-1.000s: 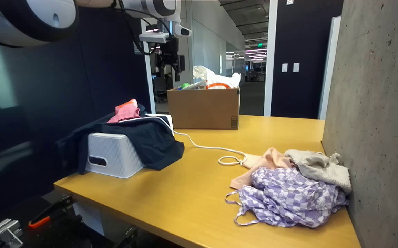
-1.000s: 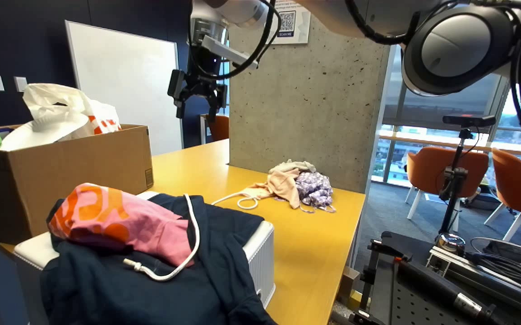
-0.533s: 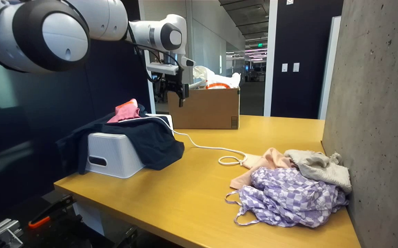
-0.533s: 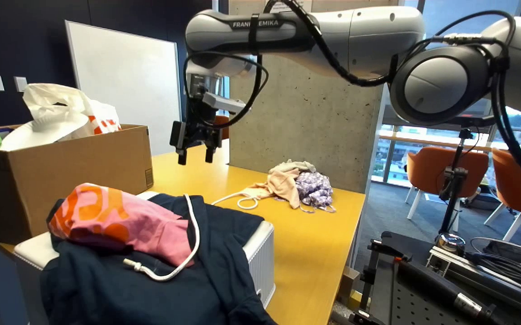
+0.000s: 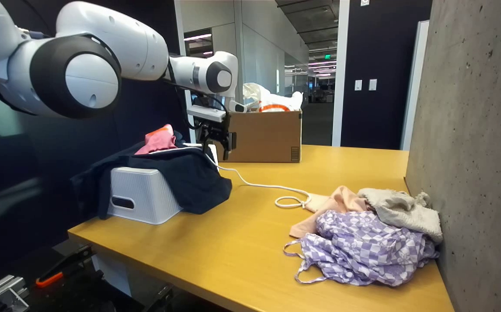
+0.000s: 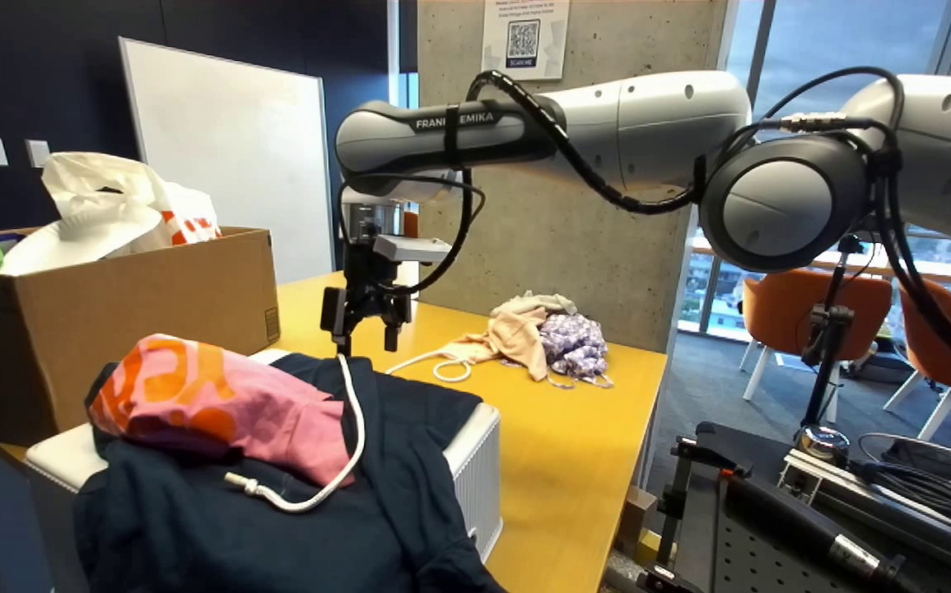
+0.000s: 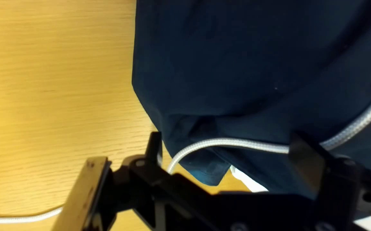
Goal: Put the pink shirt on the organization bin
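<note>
While my black two-fingered pincer (image 6: 367,339) hangs, jaws apart, above a white braided cord (image 7: 236,142), the pink cloth shirt (image 6: 220,403) with orange print lies on navy fabric (image 6: 294,552), atop the white ribbed plastic bin (image 5: 144,195).

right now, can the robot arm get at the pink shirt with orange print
Probably yes: the black tool is open nearby and the shirt is largely uncovered; a white braided cord crosses one end.
</note>
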Robot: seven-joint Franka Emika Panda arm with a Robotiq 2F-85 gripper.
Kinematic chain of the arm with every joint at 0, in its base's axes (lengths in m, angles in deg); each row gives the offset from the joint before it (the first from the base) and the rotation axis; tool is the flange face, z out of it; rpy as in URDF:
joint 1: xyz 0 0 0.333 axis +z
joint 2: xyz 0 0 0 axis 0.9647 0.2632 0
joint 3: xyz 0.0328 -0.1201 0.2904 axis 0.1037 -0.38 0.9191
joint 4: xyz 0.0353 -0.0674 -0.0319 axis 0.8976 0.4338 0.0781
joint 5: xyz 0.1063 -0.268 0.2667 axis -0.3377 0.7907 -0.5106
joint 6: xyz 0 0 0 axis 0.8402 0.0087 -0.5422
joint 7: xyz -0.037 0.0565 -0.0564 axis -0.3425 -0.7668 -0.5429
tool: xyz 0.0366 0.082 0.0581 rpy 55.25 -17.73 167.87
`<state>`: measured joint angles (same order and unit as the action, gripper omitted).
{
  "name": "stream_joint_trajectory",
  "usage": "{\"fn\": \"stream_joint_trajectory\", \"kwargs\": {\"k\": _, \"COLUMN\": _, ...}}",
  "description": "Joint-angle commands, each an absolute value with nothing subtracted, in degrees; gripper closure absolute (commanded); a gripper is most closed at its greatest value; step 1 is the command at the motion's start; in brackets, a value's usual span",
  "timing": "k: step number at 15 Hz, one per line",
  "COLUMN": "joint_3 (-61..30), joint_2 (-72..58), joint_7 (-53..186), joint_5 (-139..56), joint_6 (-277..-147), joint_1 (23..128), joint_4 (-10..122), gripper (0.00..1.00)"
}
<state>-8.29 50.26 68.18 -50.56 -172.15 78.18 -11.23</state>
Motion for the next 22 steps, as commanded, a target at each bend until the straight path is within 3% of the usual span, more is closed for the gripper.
{"fn": "stream_joint_trajectory", "kwargs": {"k": 1, "joint_3": -7.87, "joint_2": 49.60, "joint_7": 68.16, "joint_5": -50.17, "joint_6": -172.52, "joint_1": 78.04, "joint_4": -10.47, "gripper": 0.00}}
{"fn": "stream_joint_trajectory", "kwargs": {"k": 22, "joint_3": -4.76, "joint_2": 44.70, "joint_7": 61.05, "joint_5": -52.26, "joint_6": -172.33, "joint_1": 79.64, "joint_4": -10.36, "gripper": 0.00}}
